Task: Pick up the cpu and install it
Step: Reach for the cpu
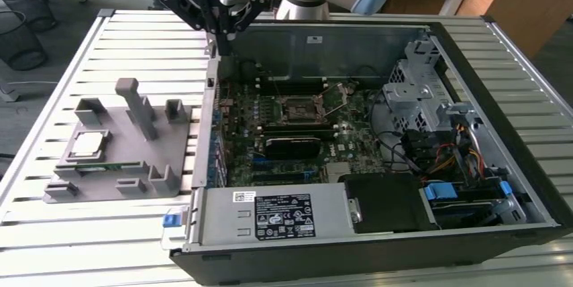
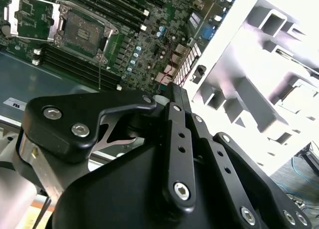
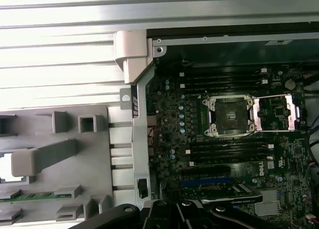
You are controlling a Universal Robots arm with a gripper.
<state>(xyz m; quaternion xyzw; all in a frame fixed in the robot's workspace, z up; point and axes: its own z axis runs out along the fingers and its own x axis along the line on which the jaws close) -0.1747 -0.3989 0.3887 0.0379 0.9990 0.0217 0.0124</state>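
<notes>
End effector (image 1: 220, 37) is hanging over the back corner of the open computer case (image 1: 358, 25), on the exterior view's left. Its fingers look pinched together with nothing between them. The open socket (image 3: 230, 116) sits further inside on the motherboard. The cpu (image 1: 87, 145) is well apart from it, lying flat in the grey holder (image 1: 125, 188) on the slatted worktop (image 1: 54, 66).

Quick tally from us: we count one open computer case (image 1: 313, 263), and inside it one motherboard (image 3: 172, 154), one bare CPU socket (image 1: 298, 107) and one power supply (image 1: 268, 213). Beside the case we see one grey holder (image 1: 94, 190) carrying one cpu (image 1: 87, 145) and one green memory stick (image 1: 103, 167). Well apart from the case we get two wire baskets (image 1: 20, 37). Over its rim, one gripper (image 1: 221, 49).
</notes>
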